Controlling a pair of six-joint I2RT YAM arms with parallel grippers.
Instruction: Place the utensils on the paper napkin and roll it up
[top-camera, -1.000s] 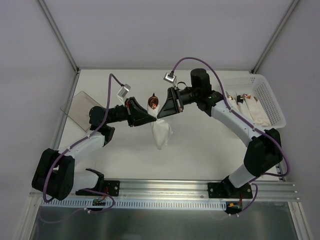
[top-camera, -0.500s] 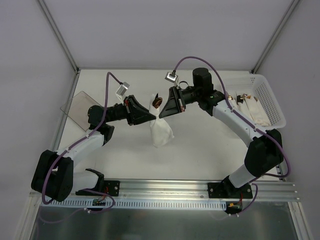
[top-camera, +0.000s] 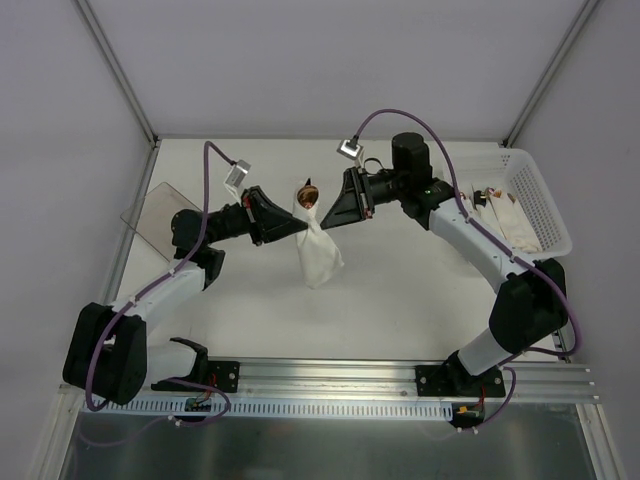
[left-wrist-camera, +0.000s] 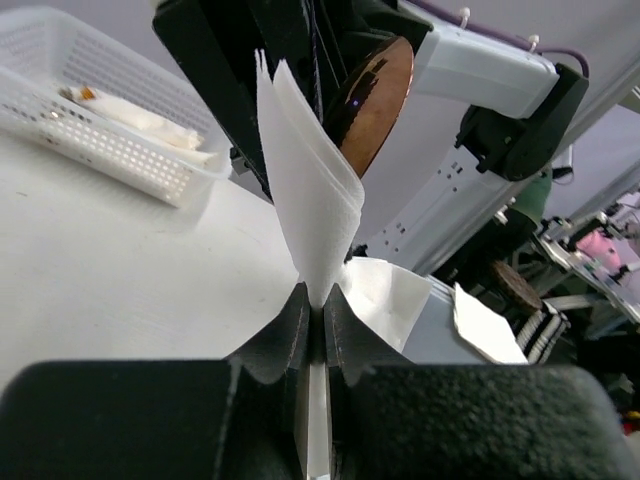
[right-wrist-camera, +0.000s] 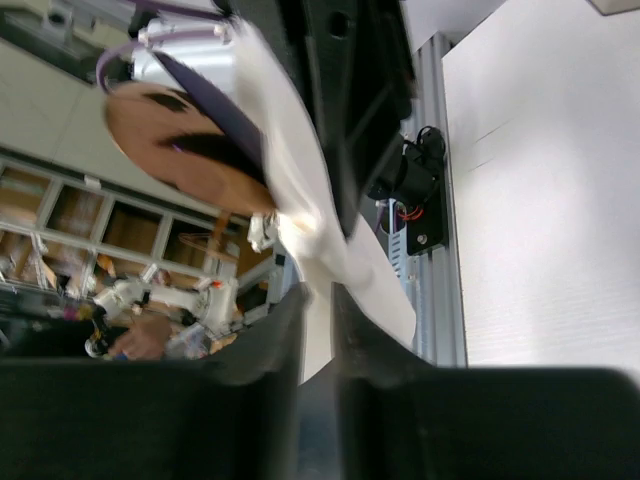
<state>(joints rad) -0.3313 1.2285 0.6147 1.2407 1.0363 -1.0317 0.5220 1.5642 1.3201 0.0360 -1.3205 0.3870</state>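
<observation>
two sets of jaws meet at one spot: the gathered neck of the paper napkin (top-camera: 320, 258), held up above the middle of the table (top-camera: 400, 300).

judgement: the step in hand is closing the wrap around the utensils (top-camera: 308, 192). it calls for one firm pinch at all times. only one side should let go and take a new hold, low on the neck and under the spoon bowl. the two arms should not draw apart, as thin paper would likely tear. the work should stay over the table, so that a slipped piece lands there.

left jaws: pressed together on a fold of the napkin, with white paper fanning upward from the pinch line in the left wrist view.

right jaws: a narrow slit shows between them and the napkin lies against their tips. whether they grip it or merely touch it cannot be told.

the napkin hangs below the pinch as a loose, crumpled cone, clear of the table. of the utensils, only one brown spoon bowl and the dark pointed tip of another utensil show, standing out of the top of the wrap; the rest is hidden.

further out, a white perforated basket (top-camera: 545, 205) at the right edge holds wrapped bundles (top-camera: 510, 215). a clear smoky container (top-camera: 155, 215) lies at the left edge.
</observation>
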